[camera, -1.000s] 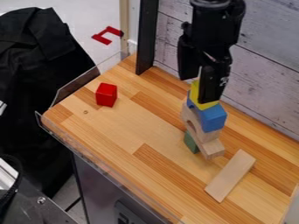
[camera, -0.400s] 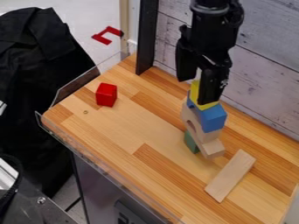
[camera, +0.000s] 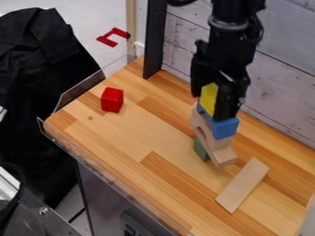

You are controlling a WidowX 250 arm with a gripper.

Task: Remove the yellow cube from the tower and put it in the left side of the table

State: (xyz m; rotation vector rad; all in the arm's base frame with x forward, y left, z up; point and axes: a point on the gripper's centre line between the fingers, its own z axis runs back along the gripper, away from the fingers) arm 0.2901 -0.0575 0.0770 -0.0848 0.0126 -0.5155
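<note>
Yellow cube (camera: 209, 96) at my hand (camera: 211, 107), not yet delivered
It's on the tower (camera: 225, 129), right of centre; I can't tell if I'm gripping. Lifting and placing left remain.

Wooden tabletop (camera: 129, 138): bright, fairly even, diffuse light, seemingly from above, the top face of the red cube (camera: 112, 100) paler than its front. Pale floor (camera: 80, 14), upper left: brightly lit; black cloth (camera: 37, 55): deep dark, folds only faintly shown. Black robot arm (camera: 230, 46): mostly dark, small dull highlights at the joints; metal part (camera: 40, 219), lower left: glints; clear edge guard (camera: 80, 90): thin, pale reflections.
</note>
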